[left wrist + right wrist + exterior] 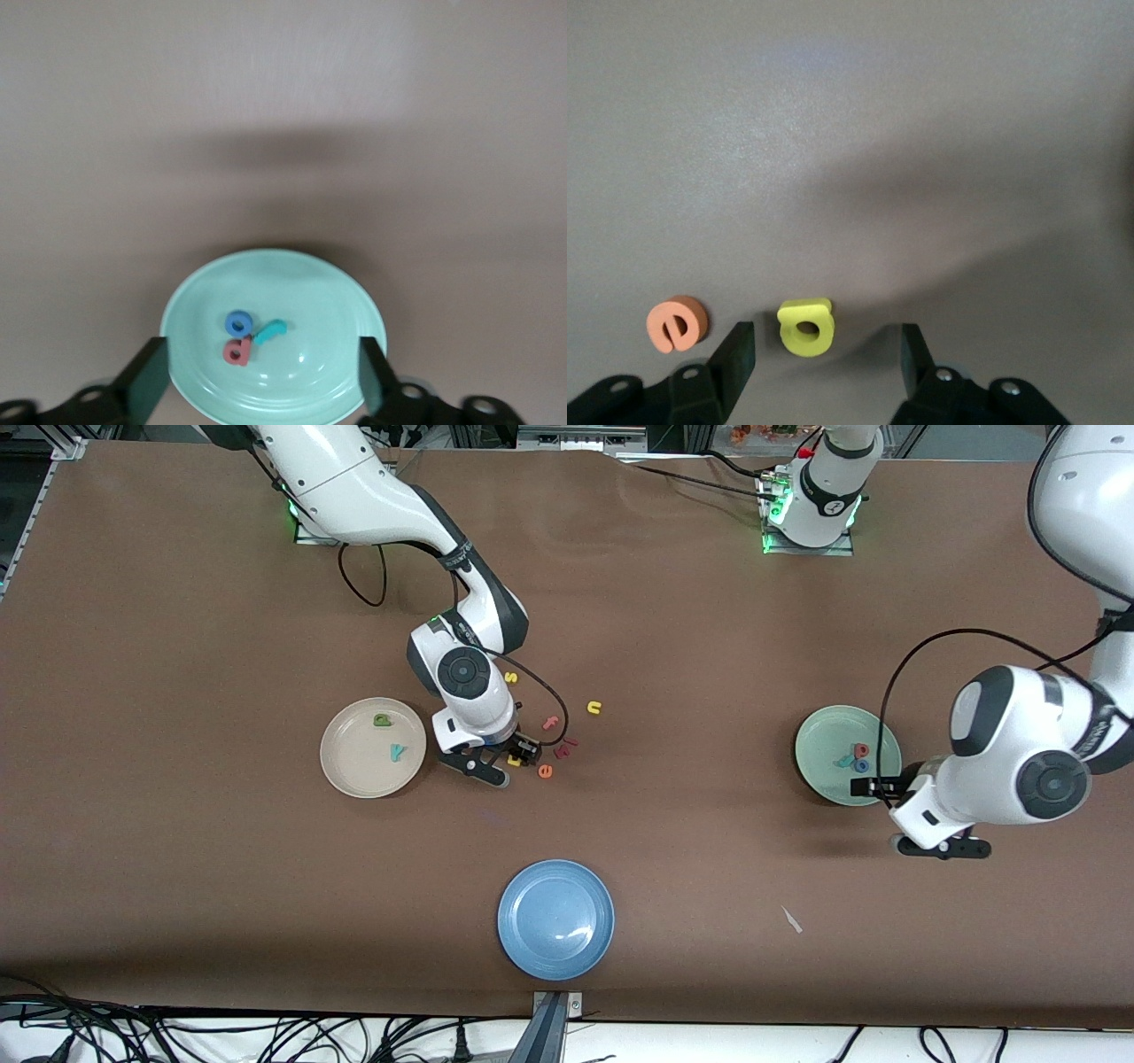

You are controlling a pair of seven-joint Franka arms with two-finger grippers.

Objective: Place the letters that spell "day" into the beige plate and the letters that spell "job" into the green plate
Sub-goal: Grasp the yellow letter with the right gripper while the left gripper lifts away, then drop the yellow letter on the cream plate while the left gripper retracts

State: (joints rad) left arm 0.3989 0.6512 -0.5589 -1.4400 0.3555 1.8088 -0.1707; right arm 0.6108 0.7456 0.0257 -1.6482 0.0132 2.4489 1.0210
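Brown paper-covered table, aluminium framing and cables past its edges, white strip with loose cables along the near edge.

Toward the right arm's end: beige plate holds the dark green "a" and, nearer the front camera than it, the teal "y". The two are apart, neither touching the rim.

Just beside that plate: right gripper low at the table. Right wrist view shows its fingers spread with the yellow "d" lying flat on the table between them, clear gap either side, not touching. Orange "e" sits just outside one finger.

Loose letters around that gripper: yellow "s" close by the arm's wrist, pink "f", a red-pink piece whose shape I can't make out, yellow "n" farthest toward the left arm's end.

Middle, near edge: blue plate, nothing in it. Small white scrap on the table closer to the left arm's end.

Toward the left arm's end: green plate holds blue "o", red-pink "b" and teal "j", clustered, touching or nearly so.

Left gripper hangs over that plate's near rim. Fingers spread wide, nothing between them but the plate below.
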